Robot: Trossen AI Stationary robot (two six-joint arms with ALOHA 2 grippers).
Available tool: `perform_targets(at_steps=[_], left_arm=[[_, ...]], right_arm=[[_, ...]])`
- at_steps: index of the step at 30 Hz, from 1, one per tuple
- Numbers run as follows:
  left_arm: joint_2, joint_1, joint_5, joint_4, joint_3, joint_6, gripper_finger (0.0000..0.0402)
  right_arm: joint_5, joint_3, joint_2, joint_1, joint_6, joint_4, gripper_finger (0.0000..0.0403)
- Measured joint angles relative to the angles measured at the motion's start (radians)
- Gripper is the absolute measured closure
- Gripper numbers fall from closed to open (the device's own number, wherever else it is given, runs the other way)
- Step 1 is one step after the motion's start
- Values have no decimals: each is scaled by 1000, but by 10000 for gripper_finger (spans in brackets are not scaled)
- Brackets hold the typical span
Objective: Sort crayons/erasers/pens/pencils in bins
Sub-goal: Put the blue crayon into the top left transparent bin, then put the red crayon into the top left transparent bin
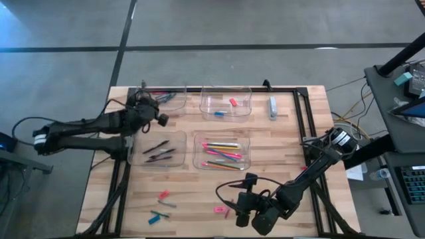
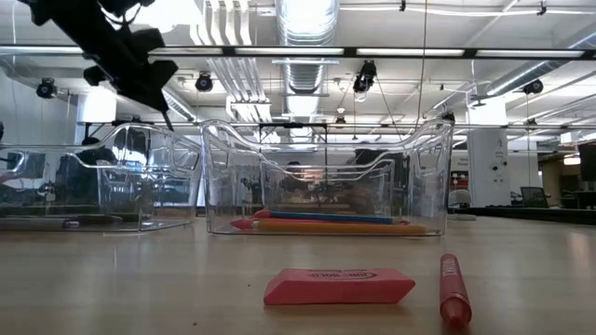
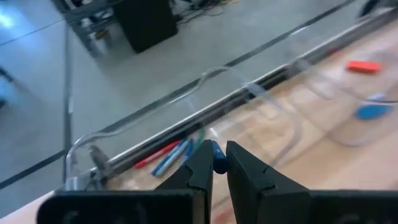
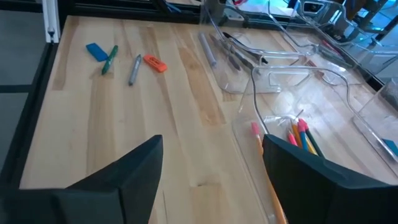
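Bright, even overhead light from ceiling strips [image 2: 307,51] leaves only soft shadows on the table [image 1: 279,179], glints off the clear bins [image 2: 326,177], and the left wrist view is blurred, its floor [image 3: 124,81] washed pale.

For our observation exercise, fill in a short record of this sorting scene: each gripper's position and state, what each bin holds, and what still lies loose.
left gripper: shut on blue crayon, over far-left bin
right gripper: open, empty, near table's front edge
far-left bin: crayons
far-right bin: erasers
near-left bin: pens
near-right bin: pencils
loose: pink, orange-red and blue erasers; red, grey and green crayons
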Motion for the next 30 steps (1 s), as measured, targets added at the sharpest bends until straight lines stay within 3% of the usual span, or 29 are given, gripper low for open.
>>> perform_targets(at_steps=[7, 16, 22, 26, 30], left_arm=[[38, 75, -4, 30, -17, 30, 370], [51, 76, 12, 34, 20, 65, 238], [-38, -35, 333, 267, 75, 160, 204], [-75, -197, 558, 523, 53, 155, 203], [-42, -432, 577, 758, -21, 172, 203]], right_arm=[[0, -6, 0, 0, 3, 2, 140], [-2, -6, 0, 0, 11, 1, 140], [-4, -6, 0, -2, 10, -8, 144], [-44, -6, 0, -2, 0, -17, 149], [-184, -15, 0, -2, 11, -6, 155]])
